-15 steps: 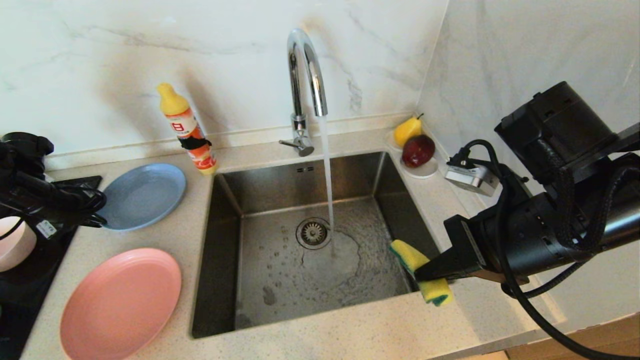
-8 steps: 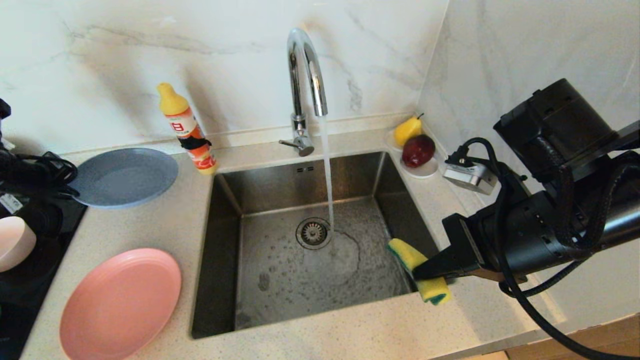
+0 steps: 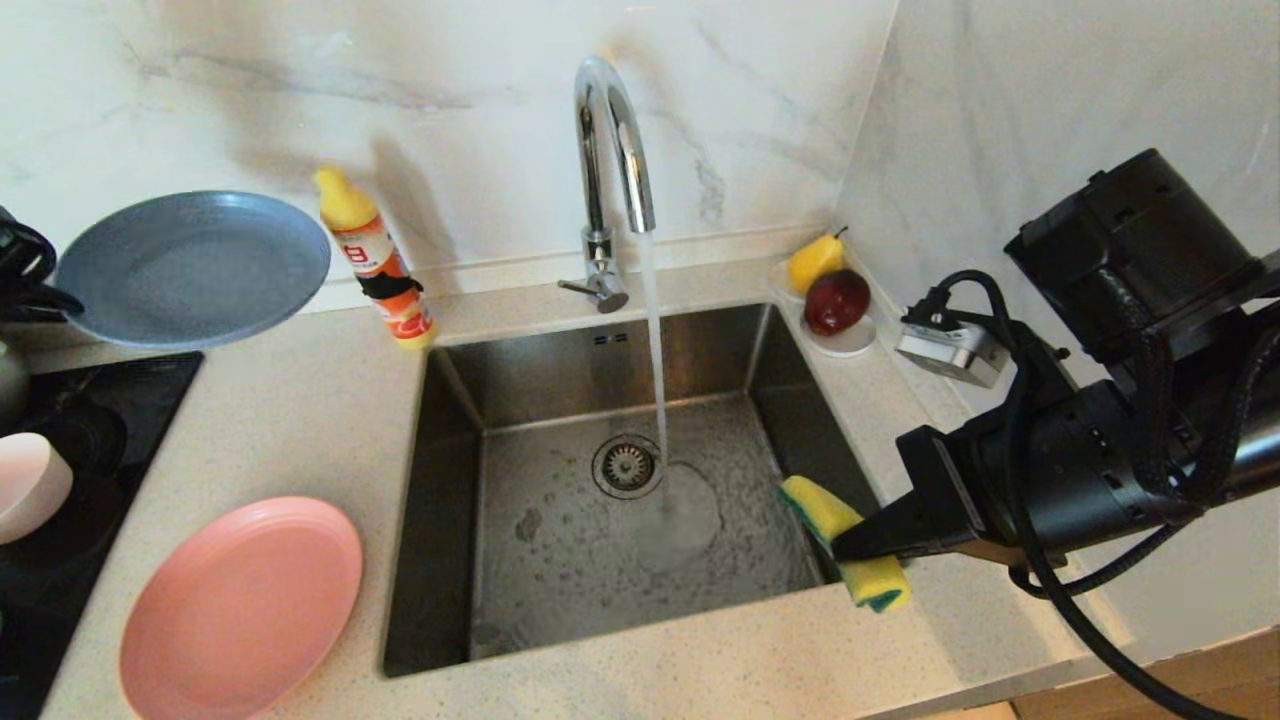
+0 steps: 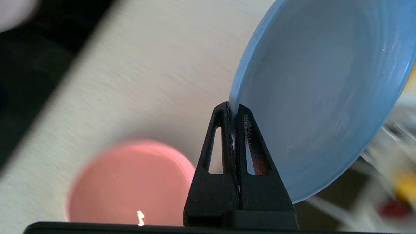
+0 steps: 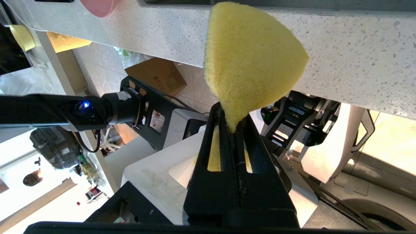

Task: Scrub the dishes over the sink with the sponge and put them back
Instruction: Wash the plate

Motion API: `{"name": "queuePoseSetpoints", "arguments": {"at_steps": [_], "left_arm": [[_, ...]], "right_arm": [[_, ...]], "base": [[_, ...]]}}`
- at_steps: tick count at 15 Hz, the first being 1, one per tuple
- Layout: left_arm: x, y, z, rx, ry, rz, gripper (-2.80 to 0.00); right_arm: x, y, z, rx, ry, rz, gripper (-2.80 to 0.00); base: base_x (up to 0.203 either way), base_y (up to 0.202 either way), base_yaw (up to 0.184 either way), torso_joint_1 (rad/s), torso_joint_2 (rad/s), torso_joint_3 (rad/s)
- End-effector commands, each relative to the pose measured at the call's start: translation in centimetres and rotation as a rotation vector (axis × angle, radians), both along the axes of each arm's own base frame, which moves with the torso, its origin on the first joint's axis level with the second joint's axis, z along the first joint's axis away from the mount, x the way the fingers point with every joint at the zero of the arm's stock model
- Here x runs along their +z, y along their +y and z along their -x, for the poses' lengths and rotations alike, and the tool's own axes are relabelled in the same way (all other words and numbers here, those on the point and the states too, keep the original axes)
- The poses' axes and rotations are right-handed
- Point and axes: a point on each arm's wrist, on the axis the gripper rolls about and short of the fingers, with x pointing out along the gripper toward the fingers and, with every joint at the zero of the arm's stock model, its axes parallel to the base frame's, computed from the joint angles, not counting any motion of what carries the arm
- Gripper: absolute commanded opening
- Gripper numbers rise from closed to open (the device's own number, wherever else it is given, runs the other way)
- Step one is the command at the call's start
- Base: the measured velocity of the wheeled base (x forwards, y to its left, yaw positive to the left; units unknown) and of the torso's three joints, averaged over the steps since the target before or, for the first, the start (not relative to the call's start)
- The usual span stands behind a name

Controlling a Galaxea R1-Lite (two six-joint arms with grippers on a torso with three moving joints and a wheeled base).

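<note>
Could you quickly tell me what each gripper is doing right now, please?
Left gripper: shut on the grey-blue plate, gripping its rim.
Right gripper: shut on the sponge.

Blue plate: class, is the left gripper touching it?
Touching. The left wrist view shows the left gripper shut on the rim of the blue plate.

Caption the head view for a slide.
Left end effector lifts the blue plate; right grips the sponge at the sink.
</note>
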Motion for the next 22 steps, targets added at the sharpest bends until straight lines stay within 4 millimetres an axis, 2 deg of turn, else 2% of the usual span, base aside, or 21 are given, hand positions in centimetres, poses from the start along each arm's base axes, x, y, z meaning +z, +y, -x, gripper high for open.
{"name": "queuePoseSetpoints", "arguments": {"at_steps": [1,3,8,12,14,17,22], "left_arm": [[3.3,-2.9,4.1,-0.101,-0.099,-0.018,-2.80],[3.7,-5.1,4.9,-0.204,-0.092,-0.050,-2.80],[3.3,-9.7,5.9,-0.421,-0.065,-0.089,-2.80],[0.8,-12.9,5.3,-0.531,0.047,-0.132,-2.80],[-0.7,-15.1,4.4,-0.568,0.097,-0.187,-2.80],[-3.2,-18.1,1.4,-0.609,0.110,-0.216,-2.80],[-6.1,-22.1,-2.9,-0.633,0.117,-0.215,-2.80]], "right_arm": [[0.2,-0.1,0.3,0.000,-0.001,-0.005,-2.80],[0.3,-0.3,0.4,-0.002,-0.006,-0.008,-2.80],[0.2,-0.2,0.3,-0.002,-0.002,-0.007,-2.80],[0.2,-0.3,0.3,-0.007,-0.003,-0.005,-2.80],[0.2,-0.3,0.3,-0.006,-0.001,-0.005,-2.80],[0.0,-0.3,0.1,-0.009,0.002,-0.002,-2.80],[0.1,-0.5,0.2,-0.011,-0.001,-0.002,-2.80]], "base": [[0.000,0.000,0.000,0.000,0.00,0.000],[0.000,0.000,0.000,0.000,0.00,0.000],[0.000,0.000,0.000,0.000,0.00,0.000],[0.000,0.000,0.000,0.000,0.00,0.000],[0.000,0.000,0.000,0.000,0.00,0.000],[0.000,0.000,0.000,0.000,0.00,0.000],[0.000,0.000,0.000,0.000,0.00,0.000]]}}
